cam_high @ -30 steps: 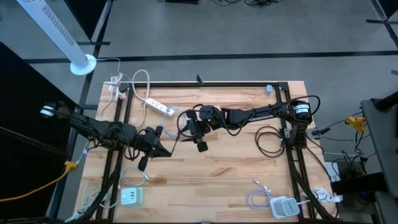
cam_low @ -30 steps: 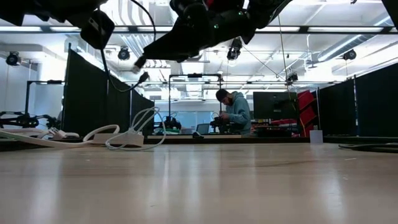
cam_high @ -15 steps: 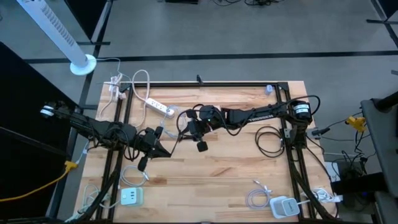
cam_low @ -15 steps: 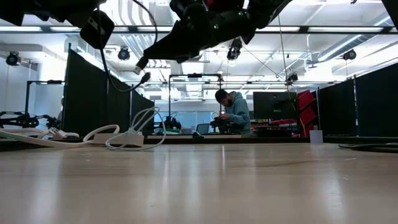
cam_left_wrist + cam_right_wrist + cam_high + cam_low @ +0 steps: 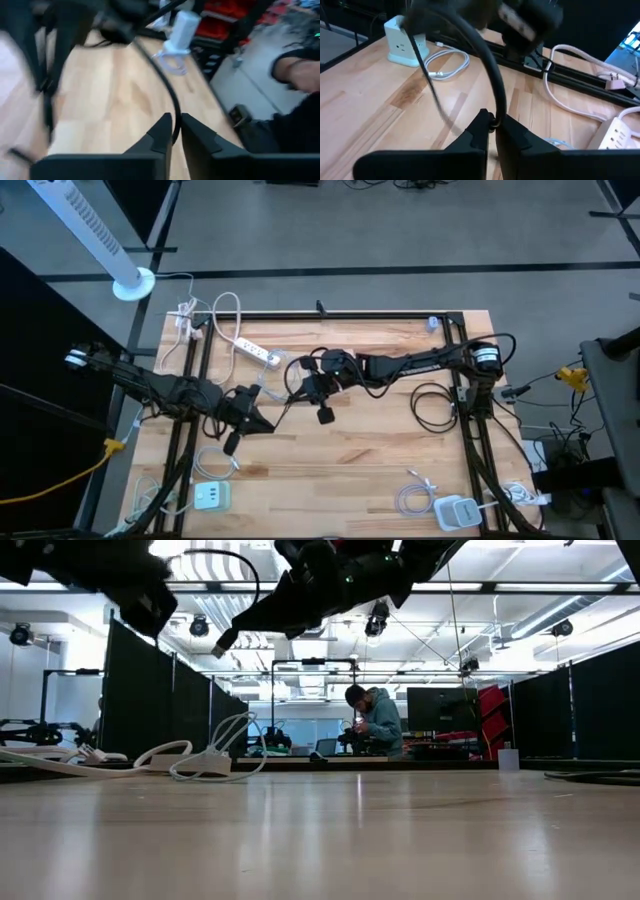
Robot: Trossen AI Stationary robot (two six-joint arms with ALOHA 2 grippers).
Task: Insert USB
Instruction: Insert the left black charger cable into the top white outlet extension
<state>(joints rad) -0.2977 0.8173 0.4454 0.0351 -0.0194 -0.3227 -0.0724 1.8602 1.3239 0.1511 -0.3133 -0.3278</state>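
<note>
A black USB cable (image 5: 277,402) runs in the air between my two grippers, above the middle of the wooden table (image 5: 380,450). My left gripper (image 5: 251,406) comes from the table's left and is shut on the cable (image 5: 174,131). My right gripper (image 5: 300,391) comes from the right and is shut on the same cable (image 5: 496,85). In the low view a small light-tipped plug (image 5: 222,641) sticks out at the right gripper's fingertips (image 5: 240,628), and the cable arcs overhead (image 5: 215,554). My left gripper pinches the black cable (image 5: 174,135) between its two fingers, which lie across it. The cable runs on from there clear of the table. My right gripper pinches the cable (image 5: 493,118) between its two fingertips, close to the plug end. Its fingers slant down toward the table's left. The cable curves away from them in the air, slack.
A white power strip (image 5: 258,352) with its white cord lies at the far left. Charger blocks (image 5: 211,497) (image 5: 458,511) with coiled white cables sit near the front corners. A black cable coil (image 5: 435,406) lies at the right. A person (image 5: 375,720) stands beyond the table.
My left gripper has shifted and shows blurred in the low view. The slack loop of cable that hung below the two grippers no longer shows there in the low view. My right gripper has stayed in place.
</note>
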